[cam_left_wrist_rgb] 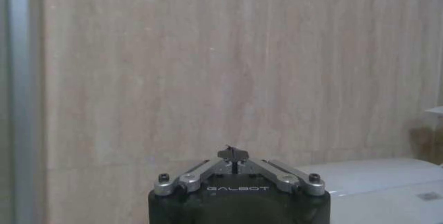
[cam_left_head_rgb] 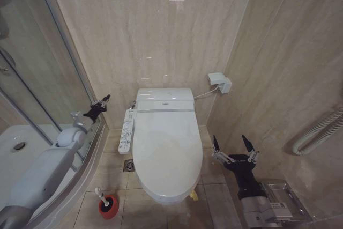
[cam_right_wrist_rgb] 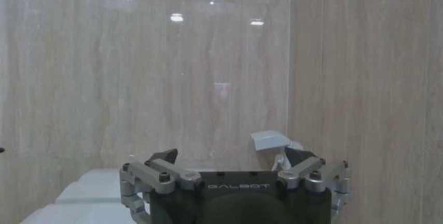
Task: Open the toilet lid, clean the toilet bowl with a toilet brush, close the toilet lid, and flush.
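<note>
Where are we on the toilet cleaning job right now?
Nothing looks done: the toilet lid is shut and the toilet brush stands in its red holder on the floor. Nothing is in hand: the left gripper is closed and raised beside the tank, the right gripper open beside the bowl. Opening, scrubbing, closing and flushing remain.

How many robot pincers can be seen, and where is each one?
2. The left pincer, shut, is raised beside the shower glass, left of the toilet tank. The right pincer, open, hangs low, right of the closed toilet lid.
</note>
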Robot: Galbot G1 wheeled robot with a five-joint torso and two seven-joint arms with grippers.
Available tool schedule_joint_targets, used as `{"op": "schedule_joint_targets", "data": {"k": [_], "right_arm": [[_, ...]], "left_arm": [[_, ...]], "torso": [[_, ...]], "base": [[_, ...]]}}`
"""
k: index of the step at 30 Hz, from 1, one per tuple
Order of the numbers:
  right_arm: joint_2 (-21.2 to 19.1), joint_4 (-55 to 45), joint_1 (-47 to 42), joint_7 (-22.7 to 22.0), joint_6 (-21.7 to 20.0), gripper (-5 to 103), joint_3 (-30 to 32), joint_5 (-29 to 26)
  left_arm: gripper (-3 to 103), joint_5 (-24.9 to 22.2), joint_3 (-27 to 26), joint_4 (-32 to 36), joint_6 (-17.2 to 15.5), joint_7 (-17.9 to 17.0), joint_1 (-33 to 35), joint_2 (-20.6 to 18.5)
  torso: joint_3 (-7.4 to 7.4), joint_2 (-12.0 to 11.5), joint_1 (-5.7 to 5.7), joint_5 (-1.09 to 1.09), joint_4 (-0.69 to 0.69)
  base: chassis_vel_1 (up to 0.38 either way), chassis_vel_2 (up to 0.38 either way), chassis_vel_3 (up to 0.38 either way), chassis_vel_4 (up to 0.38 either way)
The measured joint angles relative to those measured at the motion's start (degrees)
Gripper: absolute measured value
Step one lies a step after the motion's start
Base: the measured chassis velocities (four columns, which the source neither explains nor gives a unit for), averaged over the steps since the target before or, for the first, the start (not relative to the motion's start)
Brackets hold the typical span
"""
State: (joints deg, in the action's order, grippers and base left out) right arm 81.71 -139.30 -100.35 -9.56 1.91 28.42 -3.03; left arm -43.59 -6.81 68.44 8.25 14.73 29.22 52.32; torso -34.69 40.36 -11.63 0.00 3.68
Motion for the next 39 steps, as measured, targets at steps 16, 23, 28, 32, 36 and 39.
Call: {"op": "schedule_joint_targets", "data": {"k": [16,23,28,32,36,39], "right_arm": [[0.00,0.00,0.00,0.00,0.00,100,0.00,0.00],[0.00,0.00,0.00,0.00,0.00,100,0.00,0.00],[0.00,0.00,0.00,0.00,0.00,100,0.00,0.00],[0.00,0.00,0.00,0.00,0.00,100,0.00,0.00],[0.00,0.00,0.00,0.00,0.00,100,0.00,0.00],[0.00,0.00,0.00,0.00,0.00,100,0.00,0.00]], "left_arm": [[0,-0.12,-2.31,2.20,0.29,0.79,3.22,-1.34],[0,-0.46,-3.56,2.80,0.58,3.26,5.11,-3.07],[0,-0.58,-3.37,2.09,0.71,3.69,4.49,-3.09],[0,-1.07,-3.15,1.61,0.73,3.70,3.70,-3.33],[0,-1.93,-3.08,1.59,0.73,3.70,3.50,-3.83],[0,-2.14,-3.07,1.62,0.72,3.81,3.67,-3.98]], "torso": [[0.00,0.00,0.00,0.00,0.00],[0.00,0.00,0.00,-0.01,-0.02],[0.00,0.00,0.00,-0.01,0.00],[0.01,0.00,0.01,0.00,-0.02],[0.01,0.00,0.01,0.00,-0.01],[0.00,0.00,0.00,0.00,0.00]], "base": [[-0.050,0.053,0.054,-0.045],[-0.071,0.073,0.070,-0.068],[-0.022,0.052,0.041,-0.048],[-0.039,0.060,0.050,-0.041],[-0.082,0.059,0.075,-0.070],[-0.102,0.088,0.083,-0.097]]}}
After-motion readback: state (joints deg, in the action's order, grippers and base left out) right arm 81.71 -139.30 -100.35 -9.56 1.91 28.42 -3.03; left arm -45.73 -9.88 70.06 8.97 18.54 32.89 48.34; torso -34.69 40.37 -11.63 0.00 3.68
